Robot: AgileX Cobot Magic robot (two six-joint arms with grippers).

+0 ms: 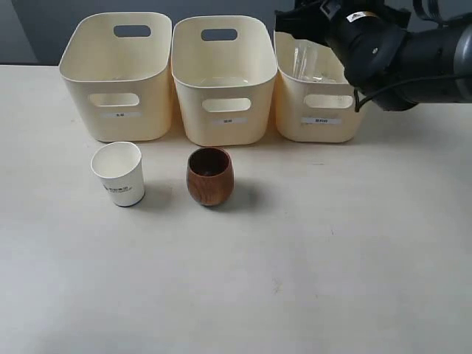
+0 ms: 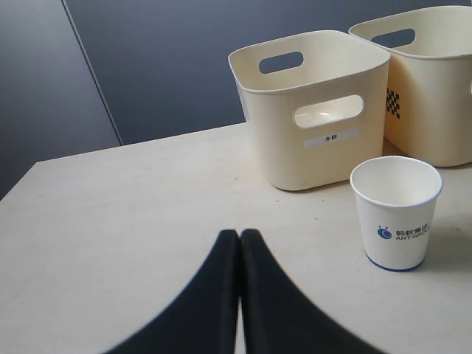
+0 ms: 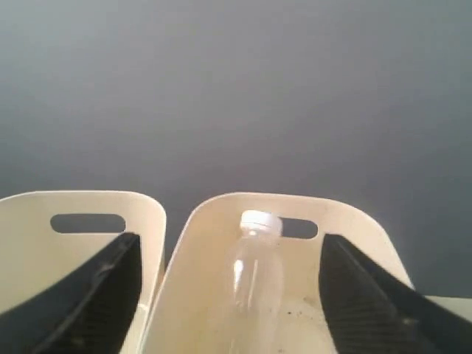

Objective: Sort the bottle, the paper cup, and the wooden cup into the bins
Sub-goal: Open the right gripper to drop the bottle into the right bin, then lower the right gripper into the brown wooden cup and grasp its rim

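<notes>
3 cream bins stand in a row at the back of a pale table (image 1: 332, 258). The bottle (image 3: 254, 276) lies within the right bin (image 1: 295, 110), its white cap showing against the back wall's handle slot. The right gripper (image 3: 228, 243) hangs over that bin with its fingers (image 3: 103, 295) spread wide, 1 on each side of the bottle and clear of it.

The left bin (image 1: 81, 96) and middle bin (image 1: 192, 96) show bare cream plastic inside. The paper cup (image 1: 118, 173) stands upright before the left bin, white inside. The wooden cup (image 1: 210, 175) stands upright before the middle bin, dark inside. The 2 cups are apart.

The left gripper (image 2: 240, 236) sits low over the table, its 2 black fingers pressed together, with the paper cup near.

Only the exterior view takes in all 3 bins and both cups. There the bottle is a faint clear glint behind the right bin's rim, under the black arm. The right wrist view gives the bottle plainly, cap and all, and part of the middle bin. The left wrist view alone shows the blue print and base rim on the paper cup, the characters on the left bin's label (image 2: 332, 138) and a checkered patch (image 2: 394, 103) on the middle bin's side. The wooden cup and bottle lie outside that view.
</notes>
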